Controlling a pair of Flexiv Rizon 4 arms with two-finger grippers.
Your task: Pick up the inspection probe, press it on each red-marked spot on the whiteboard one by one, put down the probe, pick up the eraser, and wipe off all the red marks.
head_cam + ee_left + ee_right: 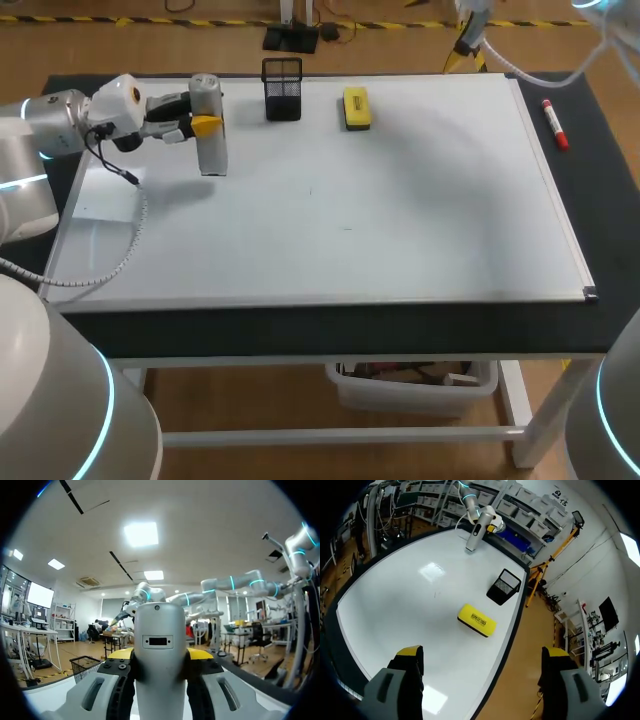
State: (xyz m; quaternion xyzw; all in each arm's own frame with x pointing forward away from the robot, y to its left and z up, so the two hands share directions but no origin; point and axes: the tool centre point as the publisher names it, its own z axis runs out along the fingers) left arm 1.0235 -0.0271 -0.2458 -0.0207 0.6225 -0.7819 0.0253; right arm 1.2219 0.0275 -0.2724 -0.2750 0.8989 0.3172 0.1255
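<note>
Left gripper [203, 126] clamps the probe [211, 150] upright, tip down above the whiteboard [350, 230] at ten o'clock, seemingly for pressing. Right gripper [482, 655] hangs wide open, empty, near the eraser [356, 107] at twelve.

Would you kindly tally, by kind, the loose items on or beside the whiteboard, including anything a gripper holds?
inspection probe: 1
yellow eraser: 1
black mesh holder: 1
red marker: 1
Total: 4
</note>
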